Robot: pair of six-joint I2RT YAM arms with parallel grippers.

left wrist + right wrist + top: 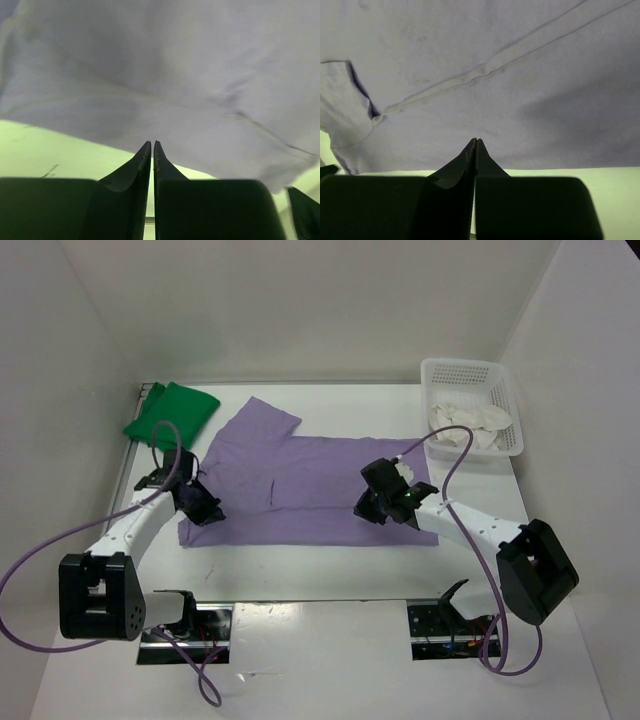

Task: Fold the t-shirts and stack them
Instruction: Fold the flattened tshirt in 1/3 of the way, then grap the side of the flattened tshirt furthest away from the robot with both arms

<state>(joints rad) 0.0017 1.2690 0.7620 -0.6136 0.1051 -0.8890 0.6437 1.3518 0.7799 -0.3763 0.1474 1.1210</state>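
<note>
Purple shirt (300,480) is lying spread mid-table; green shirt (172,412) is sitting folded at the far left corner, white shirt (470,425) bunched in the basket (460,368). Left gripper (152,145) is standing a crack apart at the near hem, nothing between its jaws. Right gripper (475,141) is closed, tips meeting at the hem, no cloth visibly pinched. The fabric is looking light and limp, likely to sag and crease, so pinching the hem corners seems best.

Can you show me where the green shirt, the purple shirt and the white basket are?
green shirt (172,416): top camera view, on the middle of the cloth.
purple shirt (320,480): top camera view, on the flat middle of its body.
white basket (462,364): top camera view, on its far rim.
</note>
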